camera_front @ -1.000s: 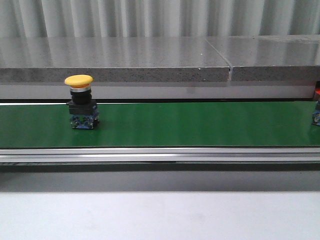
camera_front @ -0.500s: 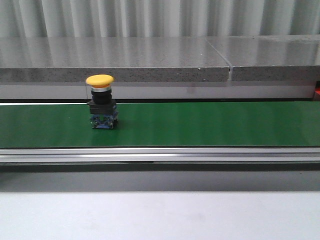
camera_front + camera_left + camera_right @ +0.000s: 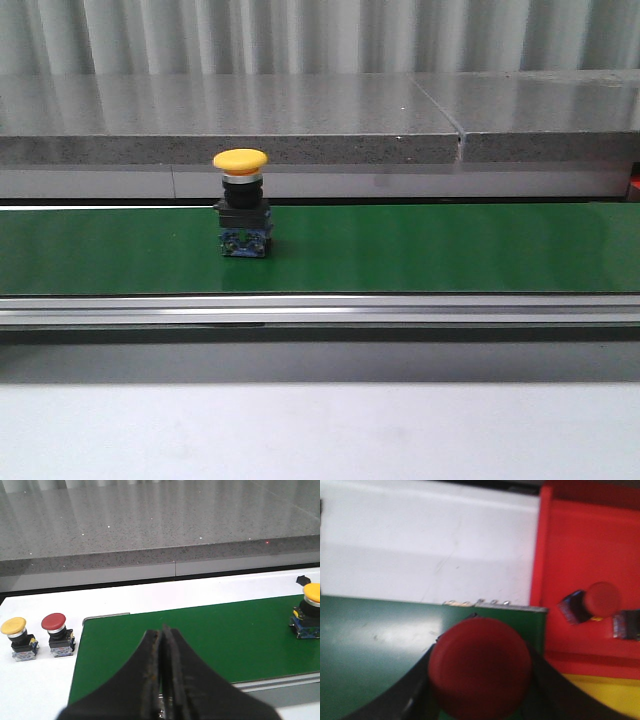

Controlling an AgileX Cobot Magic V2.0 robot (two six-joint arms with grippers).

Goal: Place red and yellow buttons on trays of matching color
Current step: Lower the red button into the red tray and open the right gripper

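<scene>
A yellow button (image 3: 241, 160) on a black and blue base stands upright on the green belt (image 3: 420, 250); the left wrist view shows it too, the yellow button (image 3: 312, 592) at the belt's far side. My left gripper (image 3: 162, 632) is shut and empty above the belt's end. Beside that end stand another yellow button (image 3: 13, 626) and a red button (image 3: 53, 621) on the white table. My right gripper (image 3: 480, 672) is shut on a red button (image 3: 480, 667), held over the belt's end next to the red tray (image 3: 580, 550). A red button (image 3: 602, 599) lies in that tray. A yellow tray (image 3: 605, 695) adjoins it.
A grey stone ledge (image 3: 300, 120) runs behind the belt. A metal rail (image 3: 320, 310) borders the belt's near side. Another dark button base (image 3: 626, 625) lies in the red tray. White tabletop (image 3: 420, 545) spreads beyond the belt's end.
The yellow button has travelled to the right along the belt. The button base at the belt's right edge a second ago has left the front view.
</scene>
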